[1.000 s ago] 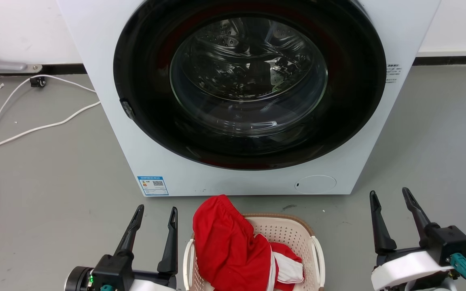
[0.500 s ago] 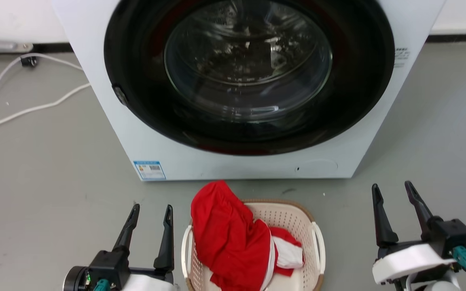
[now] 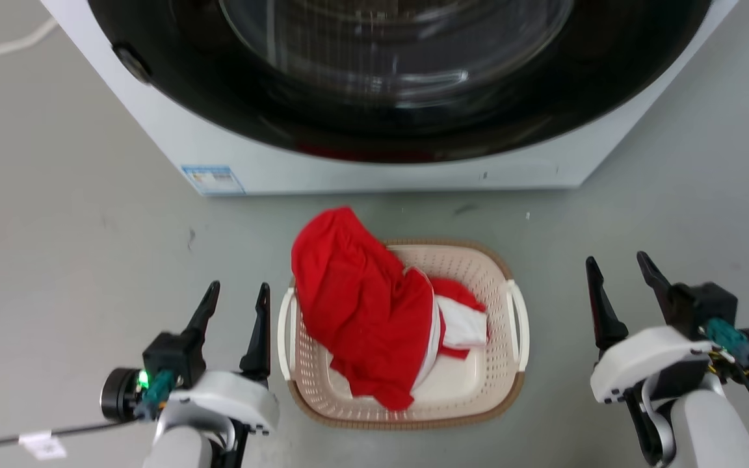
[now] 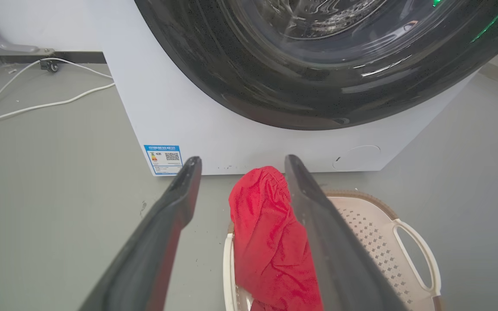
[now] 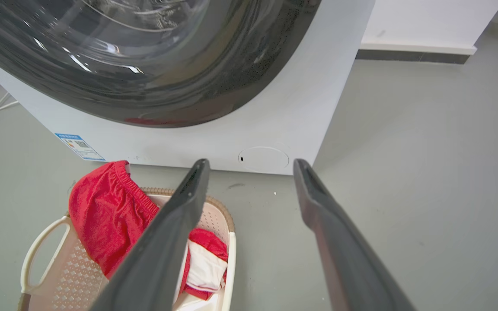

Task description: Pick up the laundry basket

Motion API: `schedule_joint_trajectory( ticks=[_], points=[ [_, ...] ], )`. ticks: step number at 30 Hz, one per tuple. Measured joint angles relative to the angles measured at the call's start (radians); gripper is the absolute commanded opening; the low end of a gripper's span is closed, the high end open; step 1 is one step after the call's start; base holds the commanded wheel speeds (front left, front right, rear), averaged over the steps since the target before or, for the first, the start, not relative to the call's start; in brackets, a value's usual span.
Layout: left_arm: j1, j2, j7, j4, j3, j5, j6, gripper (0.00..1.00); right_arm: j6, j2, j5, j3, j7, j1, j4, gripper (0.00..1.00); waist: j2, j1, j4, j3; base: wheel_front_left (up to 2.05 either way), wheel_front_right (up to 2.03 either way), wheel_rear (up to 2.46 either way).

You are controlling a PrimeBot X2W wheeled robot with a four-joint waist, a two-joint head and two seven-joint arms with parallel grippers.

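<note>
On a bare grey floor (image 3: 56, 227), seen from the head, the laundry basket (image 3: 498, 370) sits close in front of a white washer (image 3: 374, 175), with a strip of floor between them. A red garment (image 3: 355, 312) is heaped over the basket's far left rim, and a white cloth (image 3: 465, 328) lies beside it inside. Your left pincer (image 3: 238, 286) stands just beside the basket's left handle. Your right pincer (image 3: 616, 258) stands further off from the right handle. Both have their fingers spread and hold nothing. The washer's dark round door (image 3: 413, 78) is cut off by the top edge, and the print on a blue label (image 3: 212, 179) is too blurred to read.

From the left wrist, your two dark fingers rise well apart. The one nearer the basket crosses the red garment and hides part of the rim, and the bottom edge cuts off the basket's near end. This view brings in a white wall (image 4: 59, 21), a dark skirting (image 4: 80, 57) and white cables (image 4: 46, 103) trailing over the floor. Here the label shows a small square code.

From the right wrist, the fingers again stand wide. One covers the middle of the basket. A round hatch (image 5: 263, 158) sits low on the washer's front, and wall and skirting run behind on the far side.
</note>
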Motion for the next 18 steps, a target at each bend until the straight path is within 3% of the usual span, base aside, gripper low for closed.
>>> schedule_joint_trajectory(
  ticks=[11, 18],
  points=[
    [-0.276, 0.071, 0.000, 0.383, -0.075, 0.000, -0.031, 1.00, 0.000, 0.000, 0.011, 0.044, 0.123, -0.208, 0.243, 1.00, 0.0000, 0.0001, 0.004, 0.223, 0.00, 0.00, 0.00],
    [-0.467, 0.103, 0.004, 0.611, -0.208, -0.100, -0.032, 1.00, 0.000, 0.000, -0.031, 0.060, 0.186, -0.354, 0.412, 1.00, 0.0000, 0.0001, 0.005, 0.342, 0.00, 0.00, 0.00]
  ],
)
